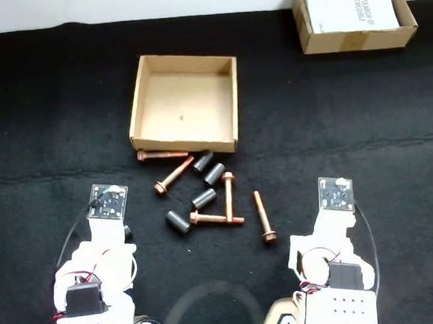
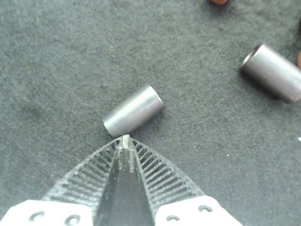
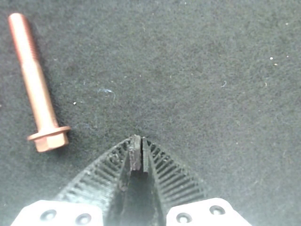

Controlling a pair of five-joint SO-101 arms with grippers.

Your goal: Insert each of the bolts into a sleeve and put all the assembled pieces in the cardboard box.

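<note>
- Nearest the lens on the left wrist: left gripper (image 2: 125,141), fingers pressed together on nothing, tips just beside a grey sleeve (image 2: 134,110) lying on its side on the black mat (image 2: 56,56).
- Likely to shove that sleeve rather than take it if driven forward without first parting the fingers. Round and on its side, so apt to roll off across the mat.
- Second sleeve (image 2: 273,73) well apart from the first, so no help as a stop against rolling.
- Right gripper (image 3: 136,141) likewise together and empty, near the flanged head of a copper bolt (image 3: 37,80) lying flat.
- Awkward to lift from flat. With a shallow pinch on the thin shank, prone to swivelling or slipping, then meeting the sleeve's bore askew and jamming at its mouth.
- Seen from above: five bolts and five sleeves scattered between the arms and the open cardboard box (image 1: 138,100), none yet joined, nothing in the box.
- One sleeve for each bolt by that count, the fifth partly hidden beside the left gripper.
- Upright-lying bolt (image 1: 229,197) and crosswise bolt (image 1: 217,219) apparently touching near their ends. Lifting either could drag the other.
- Far bolt (image 1: 162,154) tight against the box's near wall. Little room for fingers there, and a chance of knocking the box out of place.
- Smaller box (image 1: 350,43) at the far corner, holding a white sheet. Wrong destination if mistaken for the target.
</note>
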